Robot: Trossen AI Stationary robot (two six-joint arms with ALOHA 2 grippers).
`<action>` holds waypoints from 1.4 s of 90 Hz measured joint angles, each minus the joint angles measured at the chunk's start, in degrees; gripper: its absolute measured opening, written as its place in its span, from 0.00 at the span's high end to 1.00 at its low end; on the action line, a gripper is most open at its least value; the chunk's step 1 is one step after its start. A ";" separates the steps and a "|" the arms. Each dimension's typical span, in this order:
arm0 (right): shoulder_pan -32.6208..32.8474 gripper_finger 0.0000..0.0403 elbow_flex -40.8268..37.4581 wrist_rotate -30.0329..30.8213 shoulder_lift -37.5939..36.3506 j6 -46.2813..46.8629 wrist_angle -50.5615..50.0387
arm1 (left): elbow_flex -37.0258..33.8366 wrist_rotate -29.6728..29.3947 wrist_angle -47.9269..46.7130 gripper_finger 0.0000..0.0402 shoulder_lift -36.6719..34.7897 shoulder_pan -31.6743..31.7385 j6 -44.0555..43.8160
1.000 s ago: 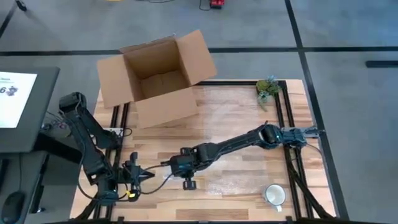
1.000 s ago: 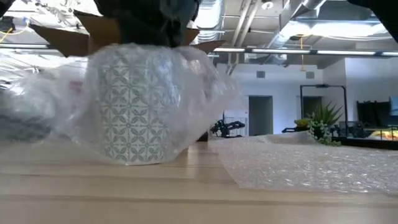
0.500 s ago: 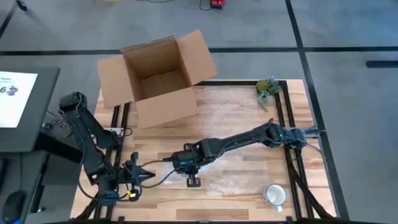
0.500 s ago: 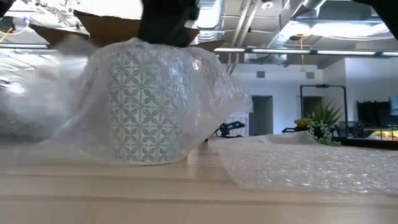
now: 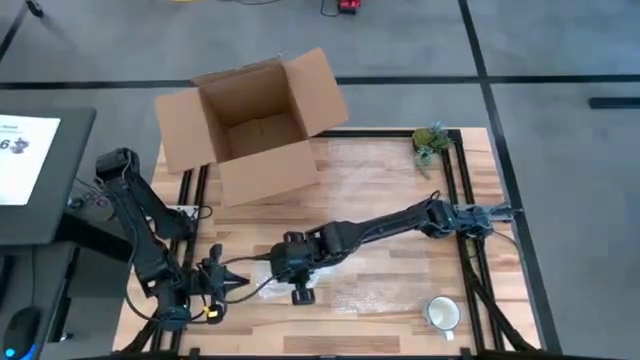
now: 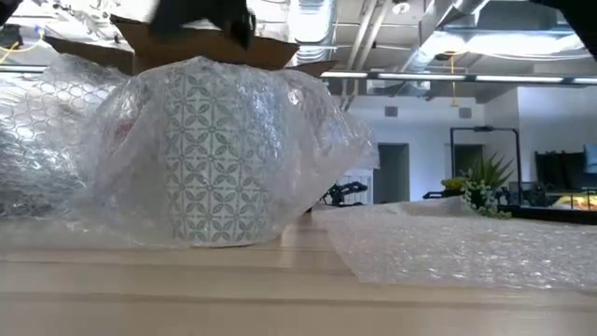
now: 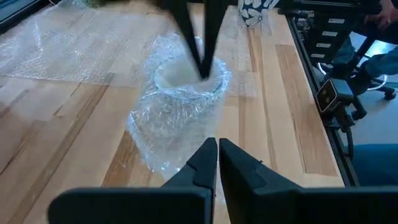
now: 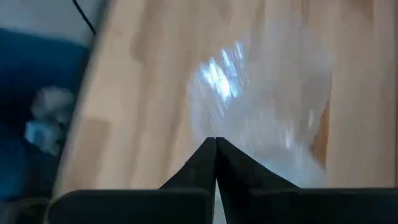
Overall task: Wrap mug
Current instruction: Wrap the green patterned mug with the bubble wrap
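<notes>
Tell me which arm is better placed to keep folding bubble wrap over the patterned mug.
Right. Its gripper hangs directly over the patterned mug, jaws shut at the bubble wrap. The left gripper waits beside it, jaws shut.

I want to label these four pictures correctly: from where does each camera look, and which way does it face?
High view: overhead, facing down; both arms, cardboard box.
Low view: table height, facing level; bubble-wrapped mug, right arm above.
Left wrist view: faces the wrapped mug; shut left end effector.
Right wrist view: faces the wrap; shut right end effector.
All except the high view clearly show the wrapped mug.
</notes>
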 joint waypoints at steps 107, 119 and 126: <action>0.09 1.00 0.06 -1.43 7.45 -6.91 -2.59 | -0.15 14.63 -5.89 1.00 -0.07 16.04 3.49; 0.12 1.00 0.06 -1.56 7.45 -7.34 -2.16 | -3.39 14.74 3.09 1.00 -0.07 17.36 9.40; 0.08 1.00 0.04 -1.59 7.45 -7.48 -1.19 | -6.57 15.47 11.18 1.00 -0.07 18.10 13.67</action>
